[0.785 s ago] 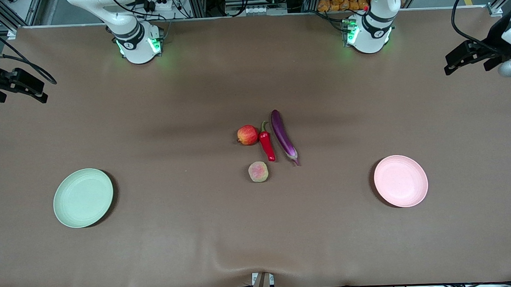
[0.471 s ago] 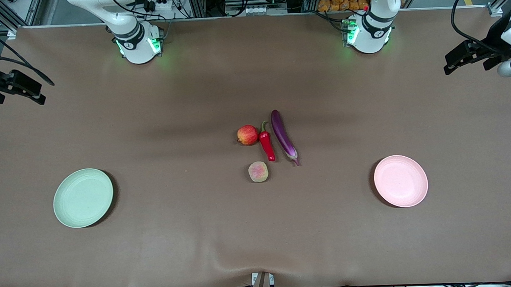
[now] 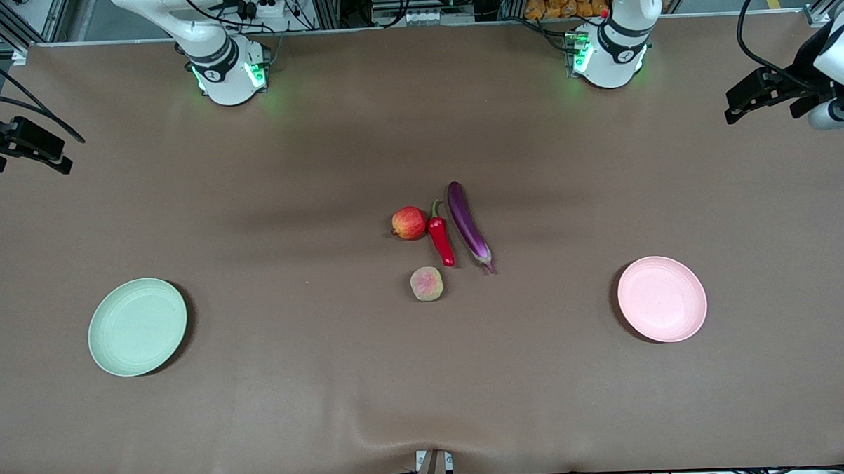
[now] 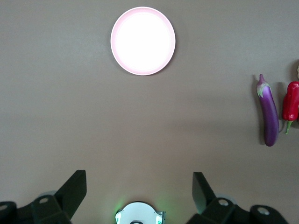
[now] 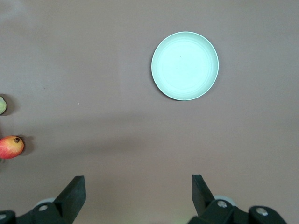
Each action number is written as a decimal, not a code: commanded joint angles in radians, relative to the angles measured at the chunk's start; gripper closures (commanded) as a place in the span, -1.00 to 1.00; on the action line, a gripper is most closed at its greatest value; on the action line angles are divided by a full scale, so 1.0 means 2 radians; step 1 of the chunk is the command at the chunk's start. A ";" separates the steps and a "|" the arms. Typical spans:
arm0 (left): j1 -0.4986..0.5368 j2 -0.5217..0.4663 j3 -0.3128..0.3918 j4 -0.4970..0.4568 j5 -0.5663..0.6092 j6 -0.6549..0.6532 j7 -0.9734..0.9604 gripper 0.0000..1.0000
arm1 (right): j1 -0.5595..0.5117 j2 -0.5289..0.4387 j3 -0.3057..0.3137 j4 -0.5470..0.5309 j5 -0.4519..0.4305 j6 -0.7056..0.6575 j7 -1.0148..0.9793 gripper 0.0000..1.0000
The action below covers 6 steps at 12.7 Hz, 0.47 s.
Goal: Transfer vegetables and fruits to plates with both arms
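Midway along the table lie a red apple (image 3: pixel 409 223), a red chili (image 3: pixel 441 242) and a purple eggplant (image 3: pixel 468 225) side by side, with a peach (image 3: pixel 427 284) nearer the front camera. The green plate (image 3: pixel 137 327) sits toward the right arm's end and the pink plate (image 3: pixel 662 299) toward the left arm's end; neither holds anything. My left gripper (image 3: pixel 760 111) hangs open over the table's end by the pink plate (image 4: pixel 143 40). My right gripper (image 3: pixel 26 161) hangs open over the other end by the green plate (image 5: pixel 185 65). Nothing is between either one's fingers.
Brown cloth covers the table (image 3: pixel 302 409). The arm bases (image 3: pixel 230 75) (image 3: pixel 609 58) glow green along the table's edge farthest from the front camera. A small bracket (image 3: pixel 433 468) sticks up at the edge nearest it, where the cloth wrinkles.
Both grippers have drifted a little, the left one slightly inward over the table. Fruits, vegetables and plates have not moved.
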 commanded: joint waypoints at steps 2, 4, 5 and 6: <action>-0.002 0.008 -0.015 0.006 0.013 -0.003 -0.011 -1.00 | -0.007 -0.010 0.006 -0.010 0.010 0.002 0.001 -1.00; -0.003 0.022 -0.043 0.007 0.013 0.003 -0.019 -1.00 | -0.006 -0.010 0.006 -0.010 0.010 0.002 0.002 -1.00; -0.001 0.033 -0.054 0.005 0.013 0.003 -0.051 -1.00 | -0.006 -0.010 0.006 -0.010 0.010 0.002 0.002 -1.00; -0.004 0.048 -0.057 0.004 0.011 0.003 -0.087 -1.00 | -0.004 -0.010 0.007 -0.010 0.010 0.001 0.002 -1.00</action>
